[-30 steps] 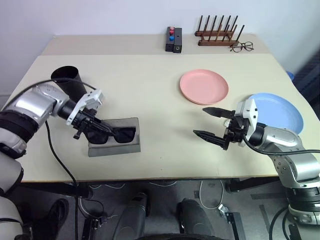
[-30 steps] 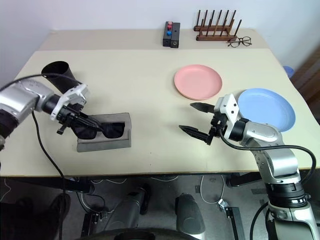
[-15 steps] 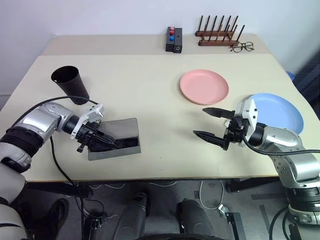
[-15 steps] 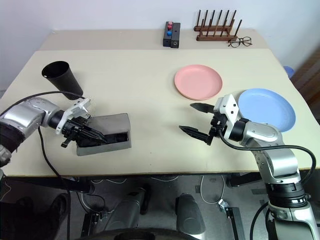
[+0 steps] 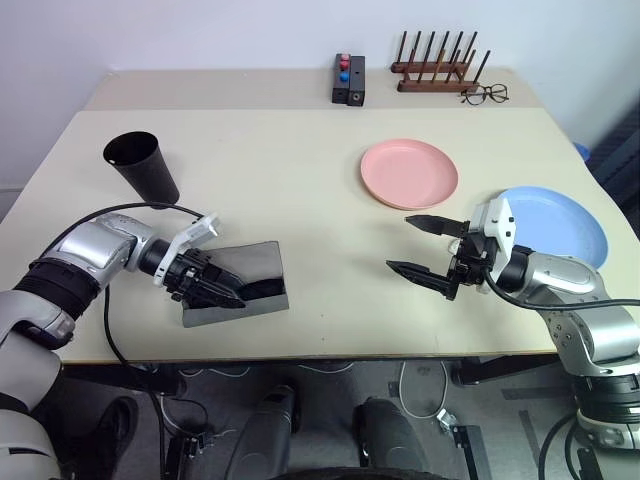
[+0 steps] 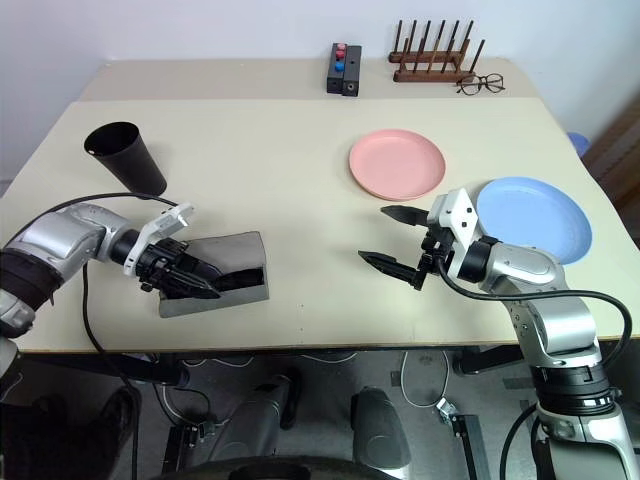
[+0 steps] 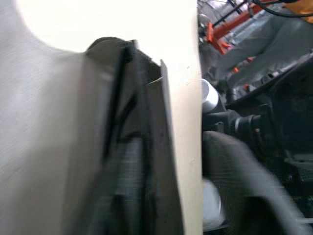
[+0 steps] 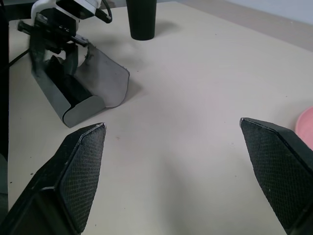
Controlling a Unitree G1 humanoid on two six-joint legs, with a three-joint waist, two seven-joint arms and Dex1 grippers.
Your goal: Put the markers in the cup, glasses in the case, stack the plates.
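Resting claw, left [image 5: 225, 293]: lower left of frame, inside flat grey hinged glasses case [image 5: 240, 284]; partly open.
Right claw [image 5: 420, 245]: spread wide, empty, above beige tabletop [image 5: 300, 190].

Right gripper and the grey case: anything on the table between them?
Nothing: bare tabletop runs from the case to the right gripper, seen in both eye views.

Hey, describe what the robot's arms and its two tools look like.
Both arms are silver-grey metal with black joint bands and black cables looped alongside. Each wrist carries a white block. The left tool and right tool have two tapered black fingers with textured pads.
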